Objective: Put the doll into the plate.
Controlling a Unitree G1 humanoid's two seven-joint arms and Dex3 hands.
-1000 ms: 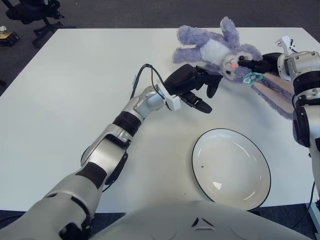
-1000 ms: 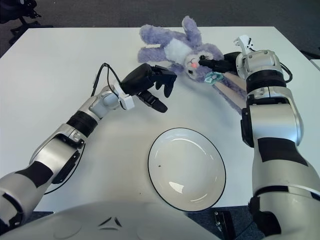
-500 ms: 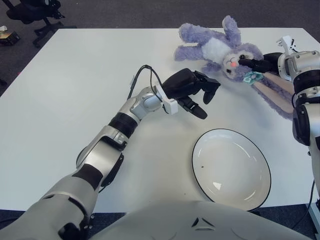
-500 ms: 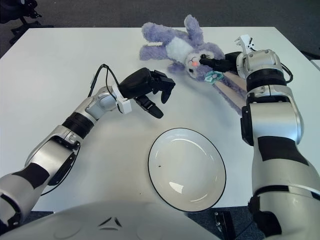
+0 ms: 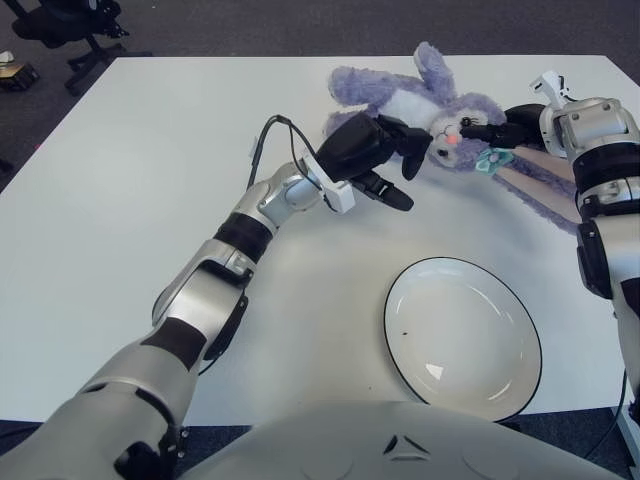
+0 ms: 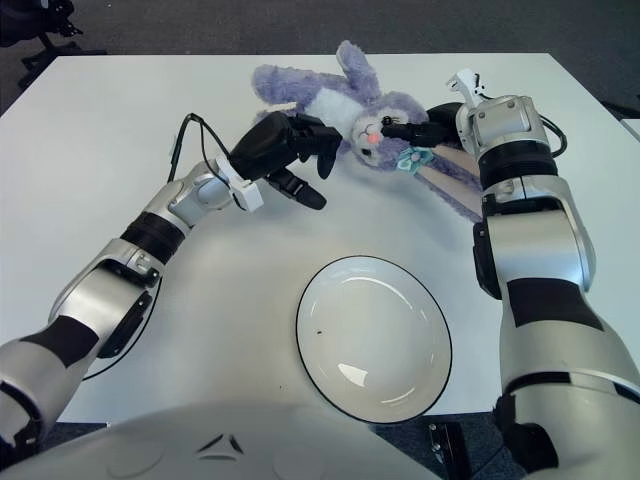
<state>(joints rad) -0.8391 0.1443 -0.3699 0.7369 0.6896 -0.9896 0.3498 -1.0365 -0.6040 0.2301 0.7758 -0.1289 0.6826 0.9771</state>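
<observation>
— Doll (image 5: 440,105), item one: where is it lying?
— Purple plush rabbit, lying at the far side of the white table (image 5: 130,200), long ears trailing toward the right edge, well apart from the plate (image 5: 463,338).
— Left hand (image 5: 375,160)?
— Reaching in from the left, showing just in front of the rabbit's body; fingers are nearly closed, holding nothing.
— Plate?
— White with a dark rim, sitting near the front edge, right of centre, nothing in it.
— Right hand (image 6: 425,125)?
— Stretching in from the right edge; dark fingers are pressing at the rabbit's face, beside the small teal bow (image 6: 406,159). Whether they are gripping, cannot tell.
</observation>
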